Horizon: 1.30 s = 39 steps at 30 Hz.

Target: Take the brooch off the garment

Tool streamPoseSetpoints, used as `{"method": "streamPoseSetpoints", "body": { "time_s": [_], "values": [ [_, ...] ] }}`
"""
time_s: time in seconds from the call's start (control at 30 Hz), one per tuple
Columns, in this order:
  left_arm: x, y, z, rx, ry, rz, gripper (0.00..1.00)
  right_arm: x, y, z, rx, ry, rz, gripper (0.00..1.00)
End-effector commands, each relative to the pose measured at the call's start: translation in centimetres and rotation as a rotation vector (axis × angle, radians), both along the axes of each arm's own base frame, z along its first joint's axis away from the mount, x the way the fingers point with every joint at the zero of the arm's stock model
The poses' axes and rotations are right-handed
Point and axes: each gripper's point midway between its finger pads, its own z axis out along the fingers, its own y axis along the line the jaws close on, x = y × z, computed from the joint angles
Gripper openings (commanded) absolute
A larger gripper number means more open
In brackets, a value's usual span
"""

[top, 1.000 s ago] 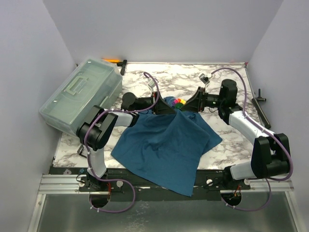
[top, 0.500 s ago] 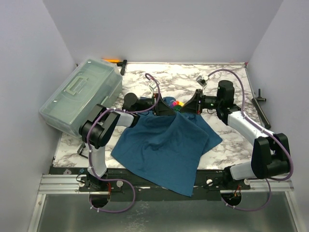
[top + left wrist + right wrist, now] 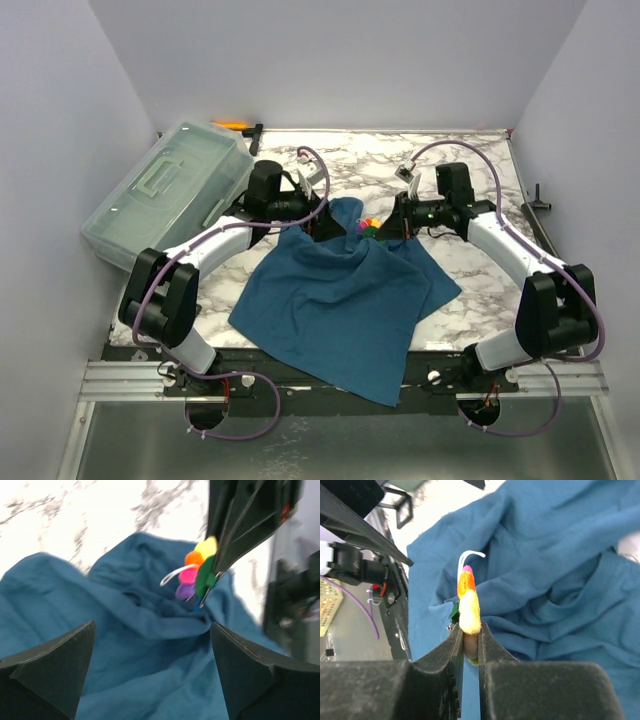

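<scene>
The teal-blue garment [image 3: 340, 290] lies bunched on the marble table, and its far edge rises in a peak. At that peak is the brooch [image 3: 368, 226], a small flower of yellow, orange, pink, purple and green. My right gripper [image 3: 388, 228] is shut on the brooch [image 3: 468, 607], whose yellow tip sticks out past the right gripper's [image 3: 468, 630] fingertips. In the left wrist view the brooch [image 3: 197, 567] meets the cloth [image 3: 125, 630] at its lower end. My left gripper [image 3: 152, 625] stands wide open just left of the peak, above the cloth, holding nothing. In the top view the left gripper [image 3: 318, 212] is beside the fold.
A clear plastic lidded box [image 3: 170, 195] stands at the table's left side. An orange-handled tool [image 3: 235, 125] lies at the back left corner. A black tool [image 3: 540, 215] lies beyond the right edge. The garment's near corner hangs over the front edge.
My left gripper went from shut at the cloth peak to wide open and drew back to the left. The right gripper closed further on the brooch and came down slightly.
</scene>
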Motion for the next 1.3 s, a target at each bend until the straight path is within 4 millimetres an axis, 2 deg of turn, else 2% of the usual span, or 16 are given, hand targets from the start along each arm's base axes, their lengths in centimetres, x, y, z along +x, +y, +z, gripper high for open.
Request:
{"method": "streamPoseSetpoints", "body": {
  "time_s": [0.0,0.13,0.23,0.3,0.37,0.5,0.57,0.6,0.7,0.83,1.0,1.1,1.27],
  "values": [
    [-1.3,4.5,-7.0,0.495,-0.216,-0.076,0.99,-0.9,-2.3,-3.1,-0.204,0.082,-0.023,0.01],
    [-1.5,6.7,-6.8,0.644,-0.241,-0.093,0.99,-1.0,-3.1,-3.5,-0.266,0.113,-0.025,0.01],
    [-1.5,9.1,-6.5,0.785,-0.243,-0.091,0.99,-1.3,-3.7,-4.3,-0.325,0.16,-0.002,0.01],
    [-1.2,10.2,-5.6,0.829,-0.285,-0.059,0.99,-1.3,-3.9,-4.3,-0.344,0.186,0.012,0.01],
    [-0.9,10.3,-3.8,0.802,-0.304,-0.006,0.99,-1.1,-3.8,-3.8,-0.352,0.194,0.027,0.01],
    [-0.2,7.9,-1.5,0.675,-0.234,0.034,0.99,-0.5,-3.3,-1.7,-0.322,0.152,0.042,0.01],
    [-0.2,6.0,-1.4,0.619,-0.136,-0.022,0.99,-0.1,-3.0,-0.9,-0.304,0.146,0.051,0.01],
    [0.0,5.1,-0.7,0.586,-0.102,-0.037,0.99,0.0,-2.9,-0.5,-0.301,0.139,0.059,0.01],
    [0.3,2.2,-0.2,0.484,0.013,-0.093,0.99,0.4,-2.8,-0.2,-0.299,0.143,0.057,0.01],
    [1.1,-0.6,0.5,0.433,0.009,-0.07,0.99,0.9,-2.5,-0.3,-0.293,0.162,0.057,0.01],
    [0.2,-2.8,-0.4,0.377,-0.069,-0.008,0.99,1.2,-2.3,-1.3,-0.289,0.212,0.048,0.01],
    [-0.5,-4.3,-1.6,0.413,-0.074,0.001,0.99,1.2,-2.4,-2.1,-0.299,0.229,0.031,0.0],
    [-0.2,-5.8,-3.3,0.468,-0.087,0.063,0.99,0.7,-2.5,-2.6,-0.294,0.242,0.012,0.01]
  ]
}}
